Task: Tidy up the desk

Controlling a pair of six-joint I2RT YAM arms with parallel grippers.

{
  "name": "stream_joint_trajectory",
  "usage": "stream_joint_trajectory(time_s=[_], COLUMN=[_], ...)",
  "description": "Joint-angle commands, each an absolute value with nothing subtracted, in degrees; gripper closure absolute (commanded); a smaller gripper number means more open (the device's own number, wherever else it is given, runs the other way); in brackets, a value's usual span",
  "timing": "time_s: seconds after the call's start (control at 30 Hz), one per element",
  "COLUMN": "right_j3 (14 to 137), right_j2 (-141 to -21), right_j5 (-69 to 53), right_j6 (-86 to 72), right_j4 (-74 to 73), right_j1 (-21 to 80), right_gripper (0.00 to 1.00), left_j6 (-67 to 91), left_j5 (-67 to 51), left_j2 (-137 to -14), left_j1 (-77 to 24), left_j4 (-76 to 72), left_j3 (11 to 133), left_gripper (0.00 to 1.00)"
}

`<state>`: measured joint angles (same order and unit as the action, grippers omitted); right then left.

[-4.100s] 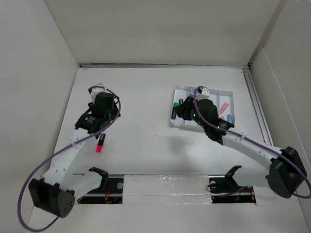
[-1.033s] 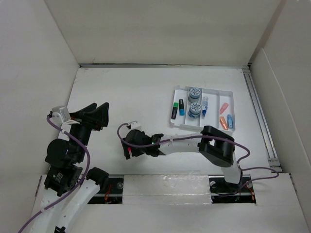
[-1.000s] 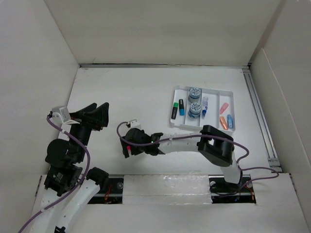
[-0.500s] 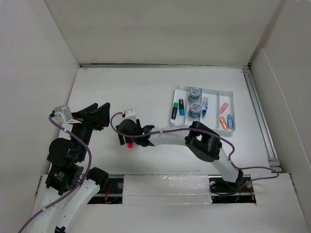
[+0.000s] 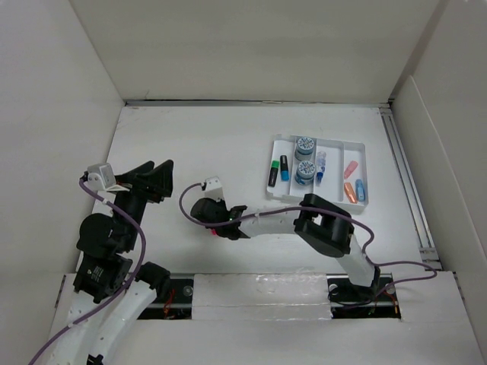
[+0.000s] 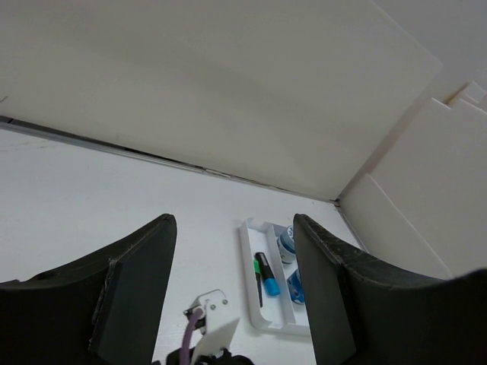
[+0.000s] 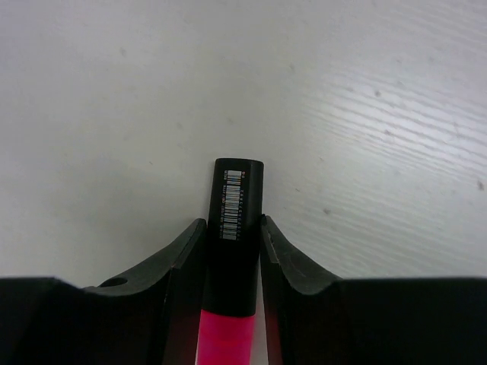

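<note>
The desk [image 5: 213, 137] is a matte white tabletop with white walls round it. My right gripper [image 5: 221, 226] reaches across to the desk's left middle and is shut on a pink highlighter [image 5: 218, 232]. In the right wrist view the highlighter's black barrel [image 7: 237, 228] sits clamped between both fingers, close above the desk, and my gripper [image 7: 232, 236] grips it just above the pink cap [image 7: 226, 338]. My left gripper [image 5: 148, 179] is raised near the left wall, open and empty. It is also open in its own view [image 6: 232, 220].
A white compartmented tray [image 5: 272, 194] stands at the right middle, also seen in the left wrist view [image 6: 251, 304]. It holds a green marker [image 5: 273, 173], a blue highlighter [image 5: 284, 168], two round blue tins [image 5: 306, 171] and several small items [image 5: 354, 186]. A metal rail [image 5: 403, 175] runs along the right edge.
The right arm swung from the tray to the desk's left and took hold of the pink highlighter that lay there. It has since carried it slightly right. The left arm lifted and drew back.
</note>
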<state>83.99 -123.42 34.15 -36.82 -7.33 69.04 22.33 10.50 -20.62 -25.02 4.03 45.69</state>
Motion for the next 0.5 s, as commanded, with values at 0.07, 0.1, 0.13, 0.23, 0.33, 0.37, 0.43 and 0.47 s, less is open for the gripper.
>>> stream_joint_trajectory(time_s=[0.07, 0.1, 0.13, 0.23, 0.33, 0.37, 0.43, 0.47], right_j3=[74.03, 72.79, 71.73, 67.77, 67.32, 67.24, 67.06, 67.06], right_j2=[-110.85, -108.57, -104.28, -99.51, -97.65, -97.47, -97.73, -97.91], right_j5=[30.24, 28.84, 28.13, 26.63, 26.89, 26.81, 27.16, 27.16], right_j6=[-37.71, -37.62, -37.53, -36.57, -35.86, -35.34, -34.63, -34.54], right_j4=[-4.05, -2.82, -1.16, 2.45, 0.89, 0.88, 0.88, 0.88], right_j1=[63.13, 61.8, 60.4, 54.68, 48.81, 47.56, 43.79, 42.64], right_gripper=[0.82, 0.82, 0.82, 0.82, 0.82, 0.82, 0.82, 0.82], left_j6=[21.45, 21.27, 21.18, 20.83, 20.48, 20.48, 20.3, 20.3], left_j5=[9.93, 10.11, 10.28, 10.37, 10.9, 11.25, 11.43, 11.25], left_j2=[-22.06, -22.23, -22.41, -23.03, -22.94, -23.29, -23.9, -23.91], left_j1=[-24.43, -24.43, -24.43, -24.43, -24.43, -24.43, -24.43, -24.43], left_j4=[1.14, 1.23, 1.32, 1.41, 1.14, 1.14, 1.49, 1.67], left_j3=[44.74, 44.65, 44.65, 45.0, 44.65, 44.56, 44.74, 44.82], left_gripper=[0.42, 0.42, 0.42, 0.42, 0.42, 0.42, 0.42, 0.42])
